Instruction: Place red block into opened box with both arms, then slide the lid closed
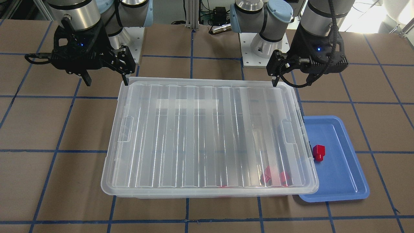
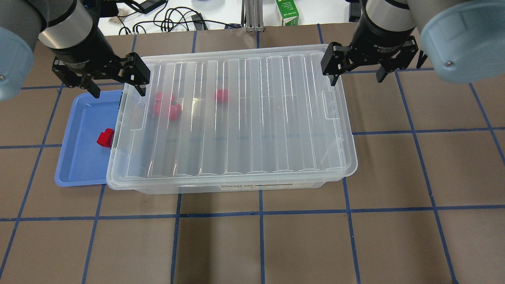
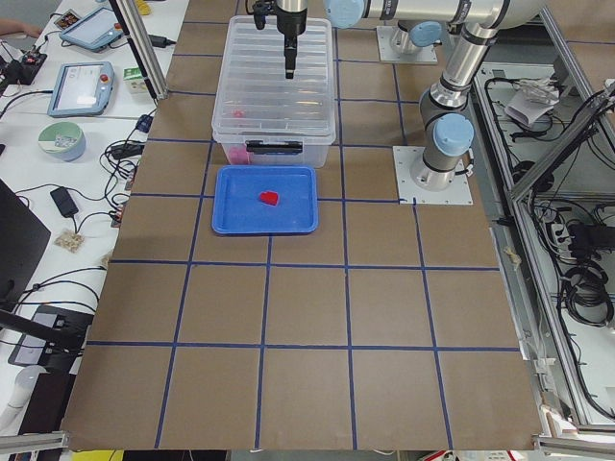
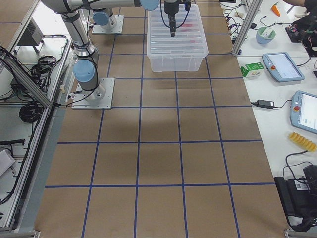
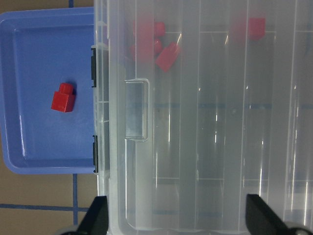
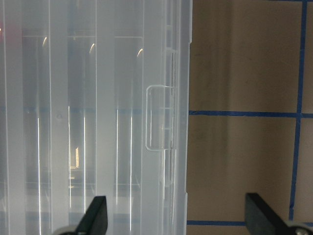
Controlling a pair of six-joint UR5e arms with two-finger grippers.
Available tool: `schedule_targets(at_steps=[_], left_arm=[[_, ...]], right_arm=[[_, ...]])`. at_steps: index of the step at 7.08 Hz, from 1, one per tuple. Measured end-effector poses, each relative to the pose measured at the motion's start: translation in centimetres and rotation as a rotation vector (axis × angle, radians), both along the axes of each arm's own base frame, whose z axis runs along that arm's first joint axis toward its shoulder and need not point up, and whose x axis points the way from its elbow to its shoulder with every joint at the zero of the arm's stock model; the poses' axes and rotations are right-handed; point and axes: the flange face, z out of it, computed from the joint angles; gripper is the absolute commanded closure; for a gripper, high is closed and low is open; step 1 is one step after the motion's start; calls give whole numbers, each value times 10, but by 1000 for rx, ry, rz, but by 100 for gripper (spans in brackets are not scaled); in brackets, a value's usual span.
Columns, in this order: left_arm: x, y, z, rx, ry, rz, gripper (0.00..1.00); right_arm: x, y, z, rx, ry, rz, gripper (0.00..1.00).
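Red block (image 2: 105, 138): you have one lying alone in the blue tray (image 2: 75, 165), near the tray's middle. That tray sits against the box's short side toward the left end of the worktop (image 2: 276, 244), where the dark clips (image 5: 94, 61) are.

More red blocks show through the clear plastic inside the box. A cluster (image 2: 167, 106) lies near that same left end, toward the worktop's edge opposite the robot. A single one (image 2: 221, 95) lies a little further along the same side.

The ribbed clear lid (image 1: 207, 129) lies over the box and covers all of it that you can see. You cannot tell whether it is fully seated.

Both hands hang above the lid's short ends, apart from it. The left hand (image 2: 118, 92) is over the end beside the tray and the right hand (image 2: 357, 81) is over the opposite end. Each has its fingers spread wide and holds nothing.
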Motion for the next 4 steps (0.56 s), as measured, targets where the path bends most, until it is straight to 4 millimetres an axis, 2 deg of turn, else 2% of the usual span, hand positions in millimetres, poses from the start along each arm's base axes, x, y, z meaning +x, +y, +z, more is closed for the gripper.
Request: schedule_targets(at_steps=[4], left_arm=[[0,0,0,0,0,-2,0]], right_arm=[[-1,-1,-1,0,-1,4,0]])
